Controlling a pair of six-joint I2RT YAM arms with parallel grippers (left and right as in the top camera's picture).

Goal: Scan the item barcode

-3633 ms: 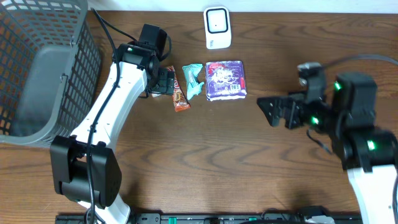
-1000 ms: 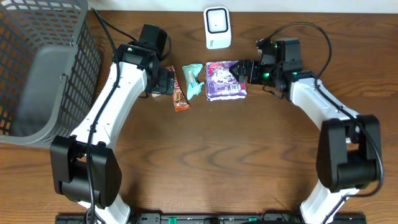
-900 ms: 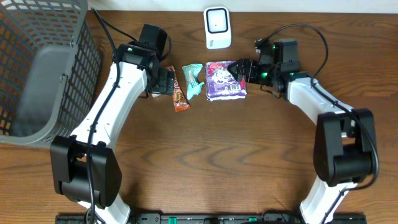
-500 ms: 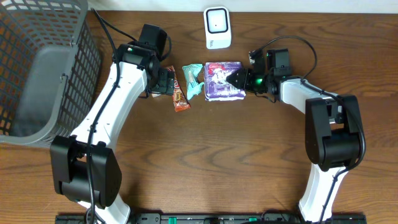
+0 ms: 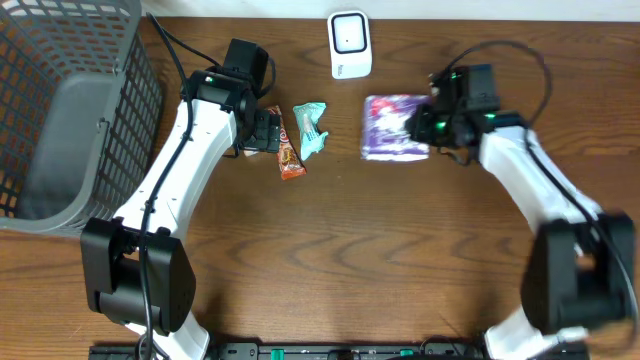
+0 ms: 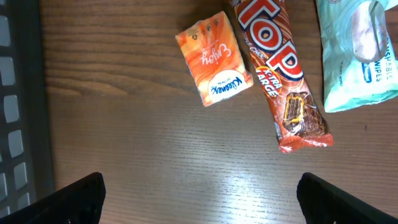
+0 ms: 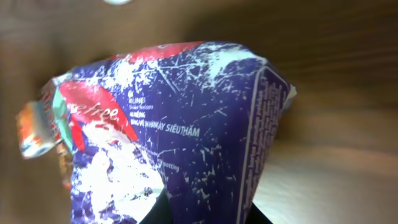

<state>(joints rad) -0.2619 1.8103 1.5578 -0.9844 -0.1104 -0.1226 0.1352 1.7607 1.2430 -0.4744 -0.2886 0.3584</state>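
Right of the white scanner, the right gripper pinches the purple packet by its right edge; glossy, crinkled foil, squarish, printed face up; the left gripper gapes wide.

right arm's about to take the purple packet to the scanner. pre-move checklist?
1. Grip: right gripper shut on purple packet: ok.
2. Clearance: packet apart from teal wipes pack: ok.
3. Path: scanner uncovered, nothing between it and the packet: ok.
4. Barcode found on packet: cannot tell, none visible in any view.
5. Other arm: left gripper open, over the chocolate bar, off the path: ok.
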